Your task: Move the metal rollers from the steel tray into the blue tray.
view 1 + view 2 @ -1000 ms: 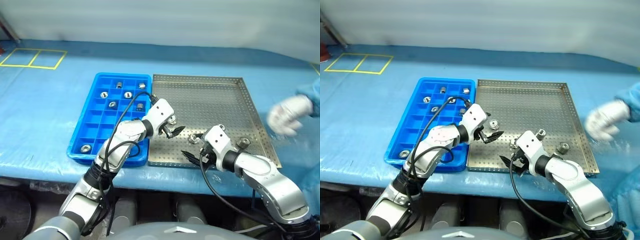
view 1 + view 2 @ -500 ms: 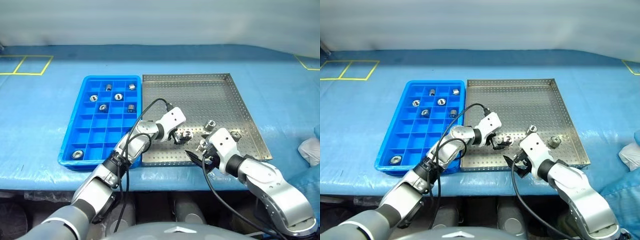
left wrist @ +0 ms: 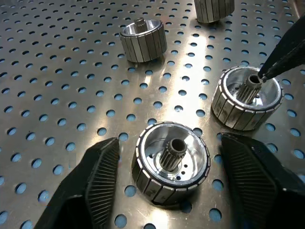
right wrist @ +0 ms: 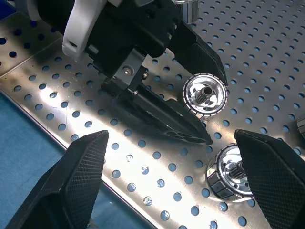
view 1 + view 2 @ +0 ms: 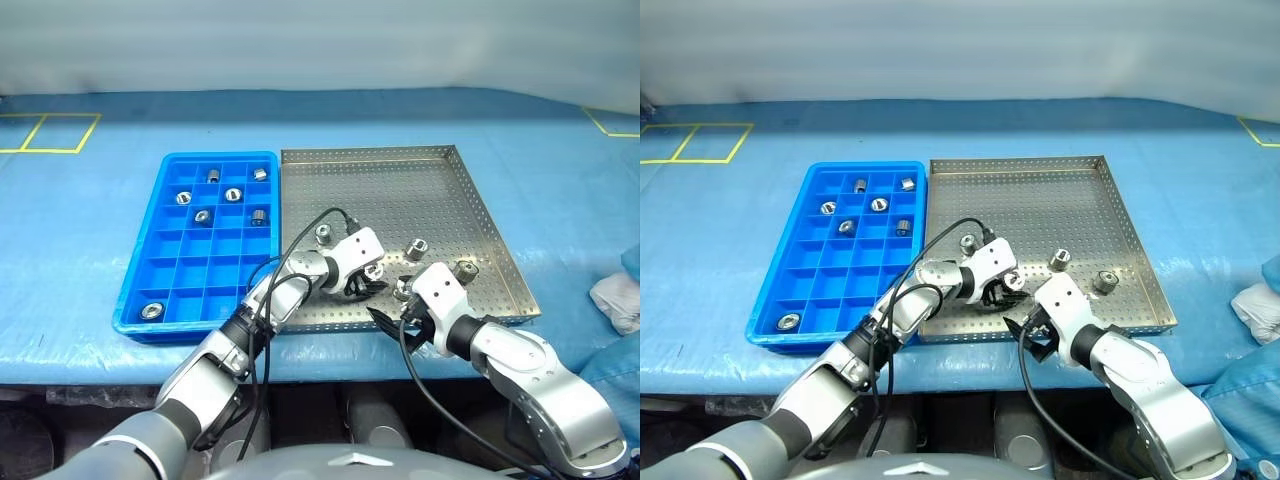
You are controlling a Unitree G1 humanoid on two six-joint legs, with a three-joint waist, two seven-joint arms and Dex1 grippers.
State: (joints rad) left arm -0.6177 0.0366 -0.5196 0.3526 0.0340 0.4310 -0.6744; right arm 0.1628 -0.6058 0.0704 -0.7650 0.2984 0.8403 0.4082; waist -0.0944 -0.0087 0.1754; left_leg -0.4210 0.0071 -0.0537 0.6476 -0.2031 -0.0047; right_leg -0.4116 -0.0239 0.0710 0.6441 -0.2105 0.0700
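blue tarp (image 5: 80, 230) underlies steel tray (image 5: 400, 175), blue tray (image 5: 165, 275).

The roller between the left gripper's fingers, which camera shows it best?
The left wrist view: the roller sits up close on the steel tray, ribbed side and dark centre hole plain, one black finger either side with a gap. The right wrist view shows it from above between the left gripper fingers. In the head views it is largely hidden.

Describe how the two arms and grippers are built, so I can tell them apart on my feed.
Both match: silver-grey arm segments, white wrist housings, looping black cables. The left gripper and right gripper each have two black fingers with ribbed or cross-hatched pads.
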